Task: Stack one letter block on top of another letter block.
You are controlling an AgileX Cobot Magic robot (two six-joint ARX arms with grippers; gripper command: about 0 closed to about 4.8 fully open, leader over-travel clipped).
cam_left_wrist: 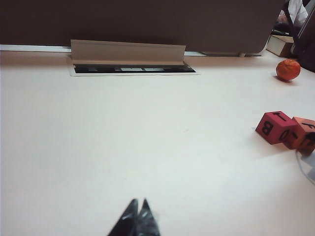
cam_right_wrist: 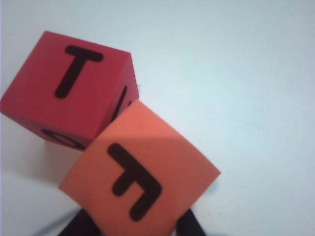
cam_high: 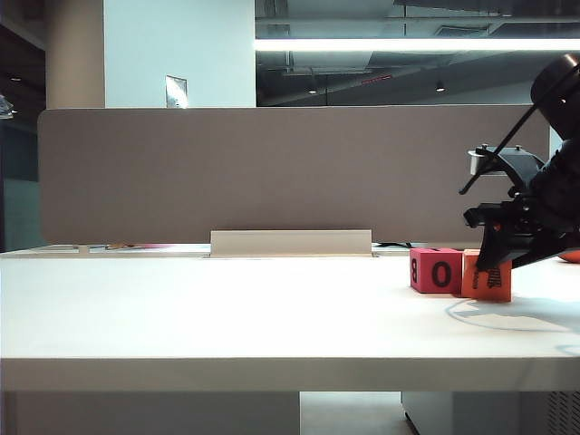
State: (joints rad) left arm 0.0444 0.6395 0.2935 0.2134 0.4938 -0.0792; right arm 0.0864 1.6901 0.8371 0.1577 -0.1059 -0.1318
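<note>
Ext cam table-level, frontal; wrist cams look down; all share blocks point(cam_high: 460, 272).

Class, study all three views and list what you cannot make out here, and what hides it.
- Right end effector: right wrist view, the orange block covers its fingertips; grip unclear.
- Orange block's front drawing: exterior view, the end effector partly hides it.
- Left end effector: left wrist view, cut off by the picture edge.
- Red-pink block: underside hidden in every view.

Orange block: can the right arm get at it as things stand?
Probably yes. The right gripper is already down over the orange block, jaws on either side; the red-pink block touches one corner only. The left gripper sits far off.
</note>
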